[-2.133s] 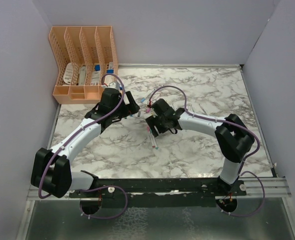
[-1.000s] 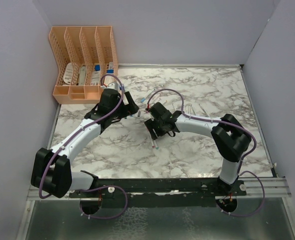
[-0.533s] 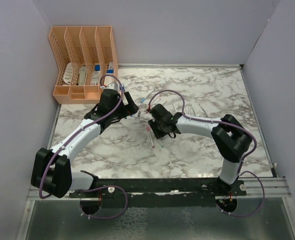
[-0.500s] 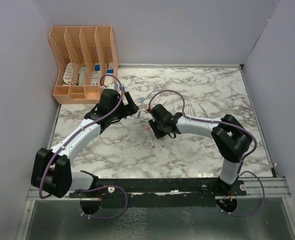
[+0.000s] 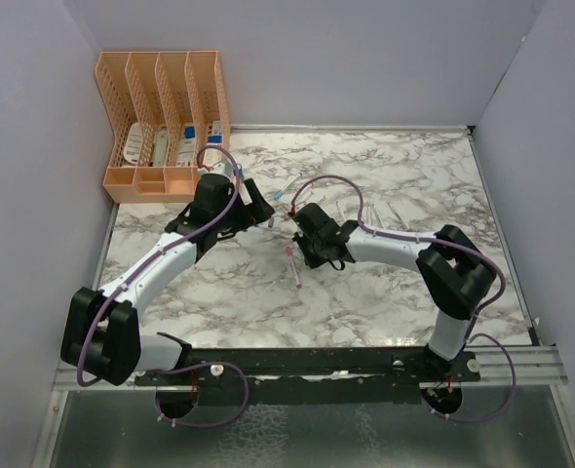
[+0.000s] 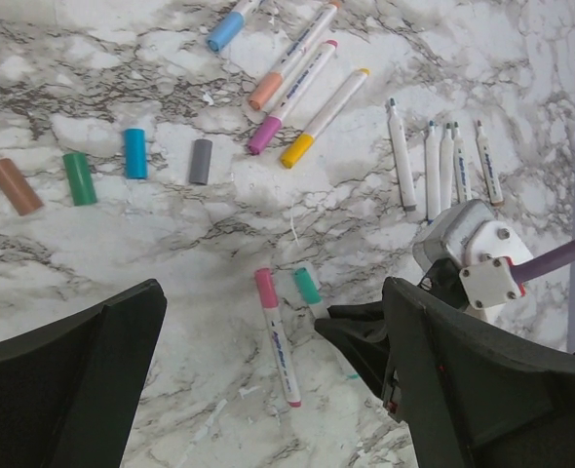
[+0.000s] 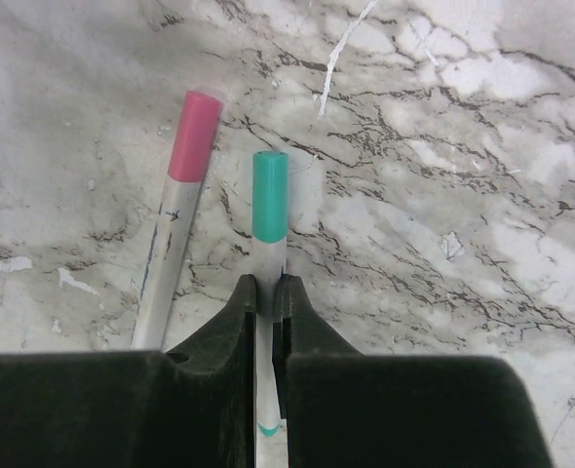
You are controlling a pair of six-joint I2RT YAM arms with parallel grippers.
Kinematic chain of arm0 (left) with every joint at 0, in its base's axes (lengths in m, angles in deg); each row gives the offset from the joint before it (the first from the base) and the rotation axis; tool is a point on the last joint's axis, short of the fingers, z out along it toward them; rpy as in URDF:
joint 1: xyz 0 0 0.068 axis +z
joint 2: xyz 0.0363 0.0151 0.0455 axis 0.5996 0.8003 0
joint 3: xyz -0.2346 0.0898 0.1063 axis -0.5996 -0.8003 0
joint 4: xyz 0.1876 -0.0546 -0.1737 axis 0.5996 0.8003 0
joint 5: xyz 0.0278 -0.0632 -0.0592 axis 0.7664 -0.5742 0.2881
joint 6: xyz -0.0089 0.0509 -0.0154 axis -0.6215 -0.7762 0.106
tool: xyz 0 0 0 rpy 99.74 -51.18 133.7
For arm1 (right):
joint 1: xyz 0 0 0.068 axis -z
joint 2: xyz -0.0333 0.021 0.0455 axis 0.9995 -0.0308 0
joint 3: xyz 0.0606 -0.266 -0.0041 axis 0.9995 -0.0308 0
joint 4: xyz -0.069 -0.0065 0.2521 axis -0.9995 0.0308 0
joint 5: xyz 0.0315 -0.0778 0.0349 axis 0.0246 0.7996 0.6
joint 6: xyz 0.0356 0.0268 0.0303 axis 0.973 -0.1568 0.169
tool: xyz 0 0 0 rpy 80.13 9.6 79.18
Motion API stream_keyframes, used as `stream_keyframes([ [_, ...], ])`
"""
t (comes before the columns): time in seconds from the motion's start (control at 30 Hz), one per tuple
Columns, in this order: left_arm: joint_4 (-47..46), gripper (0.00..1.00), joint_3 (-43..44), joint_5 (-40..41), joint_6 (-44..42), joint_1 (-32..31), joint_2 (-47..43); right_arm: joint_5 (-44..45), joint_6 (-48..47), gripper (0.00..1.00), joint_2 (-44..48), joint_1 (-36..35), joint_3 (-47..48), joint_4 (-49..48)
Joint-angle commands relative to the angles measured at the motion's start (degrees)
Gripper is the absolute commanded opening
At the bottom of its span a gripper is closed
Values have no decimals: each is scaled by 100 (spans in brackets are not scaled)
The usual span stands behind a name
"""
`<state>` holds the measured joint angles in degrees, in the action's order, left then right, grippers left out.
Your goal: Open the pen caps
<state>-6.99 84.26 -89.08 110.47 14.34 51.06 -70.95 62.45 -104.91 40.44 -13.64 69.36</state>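
My right gripper point(image 7: 269, 286) is shut on the white barrel of a pen point(image 7: 268, 255) just below its teal pen cap point(image 7: 269, 195), low over the marble table. A pink-capped pen point(image 7: 194, 135) lies beside it on the left, untouched. From the left wrist view I see the same teal cap point(image 6: 307, 286) and the pink-capped pen point(image 6: 276, 331) below my left gripper point(image 6: 273, 322), which hangs open and empty above them. Loose pen caps, brown point(image 6: 16, 185), green point(image 6: 77, 177), blue point(image 6: 134, 153) and grey point(image 6: 201, 161), lie in a row. In the top view both grippers point(image 5: 258, 213) point(image 5: 302, 252) meet mid-table.
Several capped pens point(image 6: 302, 49) lie fanned at the far side, and several uncapped white barrels point(image 6: 443, 161) lie side by side to their right. An orange slotted organizer point(image 5: 161, 127) stands at the back left corner. Walls enclose the table on three sides.
My right gripper has closed from open onto the teal-capped pen's barrel and shifted slightly back. The left arm has stayed nearly still, open.
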Motion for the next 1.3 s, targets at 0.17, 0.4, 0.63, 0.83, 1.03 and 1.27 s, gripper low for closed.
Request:
stream_keyframes([
  [0.17, -1350, 94, -577, -1190, 843, -21, 363, 34, -149, 1, 777, 16, 420, -287],
  [0.4, -1791, 92, -590, -1374, 1141, -152, 638, -358, -155, 1, 946, 15, 544, -511],
  [0.63, -2024, 88, -530, -1418, 1253, -218, 850, -703, -156, 1, 1014, 15, 566, -585],
  [0.83, -2177, 81, -519, -1446, 1329, -280, 967, -987, -159, 1, 1133, 15, 429, -807],
  [1.03, -2269, 68, -526, -1448, 1386, -328, 993, -1177, -136, 1, 1136, 15, 405, -878],
  [1.27, -2332, 43, -543, -1467, 1428, -344, 986, -1265, -110, 1, 1079, 15, 400, -883],
])
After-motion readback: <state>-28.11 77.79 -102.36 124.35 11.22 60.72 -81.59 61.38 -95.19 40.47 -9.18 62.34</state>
